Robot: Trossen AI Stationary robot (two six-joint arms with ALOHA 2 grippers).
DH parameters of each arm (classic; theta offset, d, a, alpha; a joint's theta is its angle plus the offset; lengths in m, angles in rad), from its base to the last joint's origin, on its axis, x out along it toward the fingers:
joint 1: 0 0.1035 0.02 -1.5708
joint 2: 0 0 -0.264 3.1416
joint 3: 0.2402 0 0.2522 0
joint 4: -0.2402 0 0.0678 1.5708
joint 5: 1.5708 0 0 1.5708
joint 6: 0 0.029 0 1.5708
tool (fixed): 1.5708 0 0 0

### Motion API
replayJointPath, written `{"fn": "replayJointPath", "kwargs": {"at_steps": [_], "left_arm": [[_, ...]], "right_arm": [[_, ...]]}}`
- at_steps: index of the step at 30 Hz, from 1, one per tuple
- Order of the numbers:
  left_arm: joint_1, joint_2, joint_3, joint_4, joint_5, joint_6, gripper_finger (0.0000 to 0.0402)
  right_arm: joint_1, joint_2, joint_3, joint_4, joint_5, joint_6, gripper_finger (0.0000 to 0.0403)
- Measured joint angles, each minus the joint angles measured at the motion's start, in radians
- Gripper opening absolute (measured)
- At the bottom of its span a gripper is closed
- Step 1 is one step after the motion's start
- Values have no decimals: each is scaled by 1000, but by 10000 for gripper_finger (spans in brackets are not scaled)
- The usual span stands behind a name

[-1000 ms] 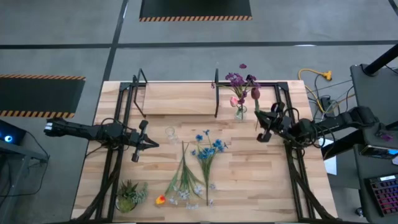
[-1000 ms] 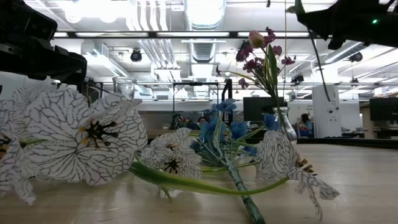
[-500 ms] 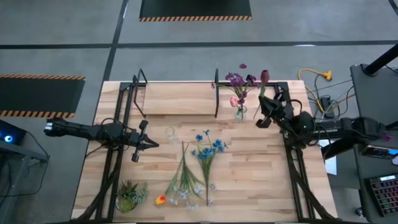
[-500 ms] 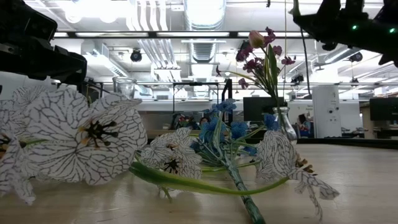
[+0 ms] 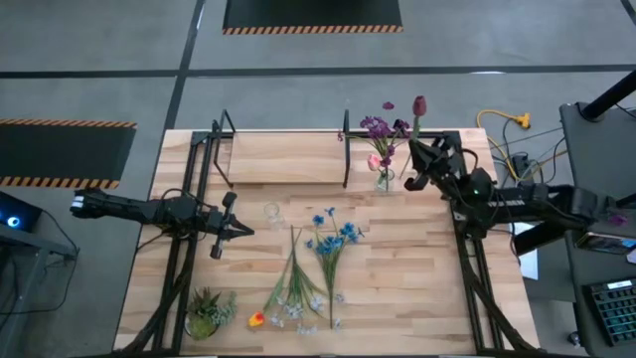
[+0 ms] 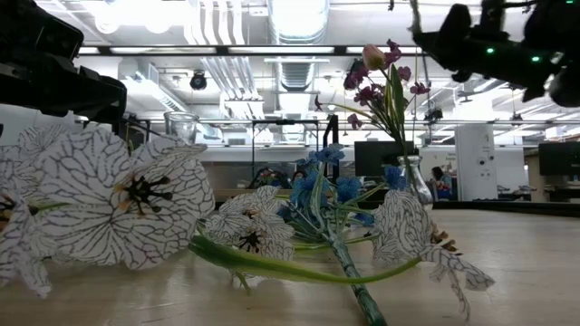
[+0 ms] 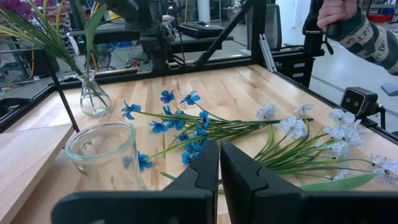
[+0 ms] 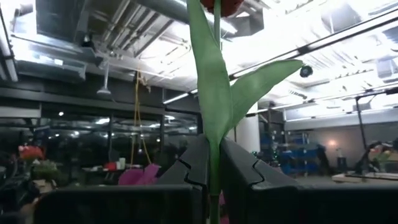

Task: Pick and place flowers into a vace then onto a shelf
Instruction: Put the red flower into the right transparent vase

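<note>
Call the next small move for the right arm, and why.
Probably shift the right gripper a little toward the small glass vase and start lowering the stem into its neck. It is shut on a dark red tulip, held beside the vase with the purple and pink flowers in it, not yet over the mouth. The left gripper waits, shut, near the empty glass.

The held red flower [image 8: 219, 6] is cut off by the right wrist view's top edge; its stem end sticks out past the right claw [image 8: 210, 163] fingers.
</note>
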Motion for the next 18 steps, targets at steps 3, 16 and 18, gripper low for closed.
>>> {"fn": "replayJointPath", "kwargs": {"at_steps": [3, 16, 18], "left_arm": [[0, 0, 0, 0, 0, 0, 0], [0, 0, 0, 0, 0, 0, 0], [0, 0, 0, 0, 0, 0, 0]], "right_arm": [[-3, 77, 50, -1, -13, -2, 17], [-14, 261, 80, 52, 40, -19, 17], [-15, 270, 80, 51, 40, -19, 17]]}}
